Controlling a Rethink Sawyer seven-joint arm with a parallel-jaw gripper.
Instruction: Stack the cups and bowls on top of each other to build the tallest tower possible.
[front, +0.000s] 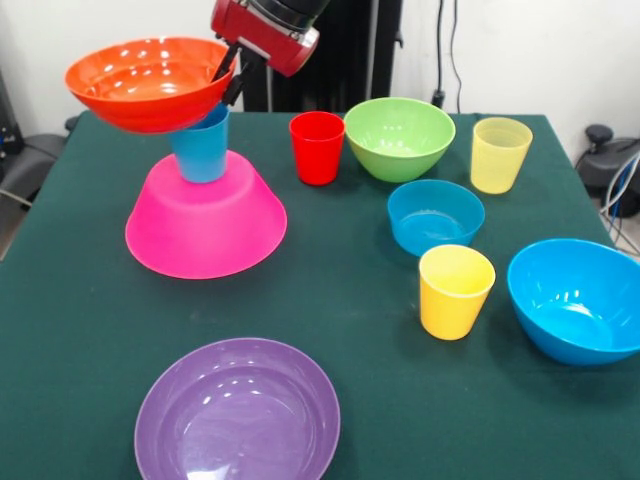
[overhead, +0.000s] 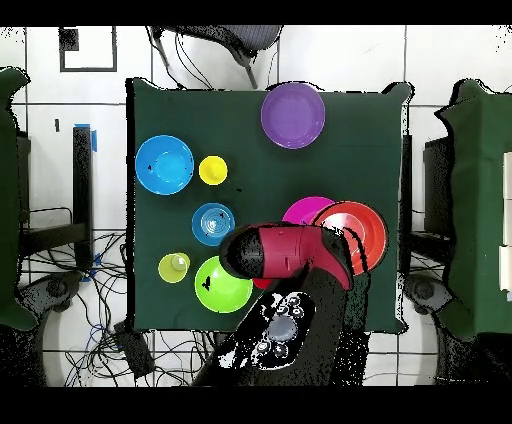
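Observation:
The big pink bowl (front: 205, 232) lies upside down at the left of the front view, with the blue cup (front: 203, 152) standing on its base. The orange bowl (front: 150, 108) sits tilted on or just above the blue cup. My gripper (front: 230, 78) is shut on the orange bowl's right rim. In the overhead view the orange bowl (overhead: 362, 235) covers part of the pink bowl (overhead: 300, 209), and the gripper's red body is in view. The red cup (front: 317, 147) stands just right of the tower.
Right of the red cup are the green bowl (front: 399, 140), pale yellow cup (front: 500, 155), small blue bowl (front: 435, 217), yellow cup (front: 456, 291) and medium blue bowl (front: 580, 300). The purple bowl (front: 237, 412) lies at the near edge.

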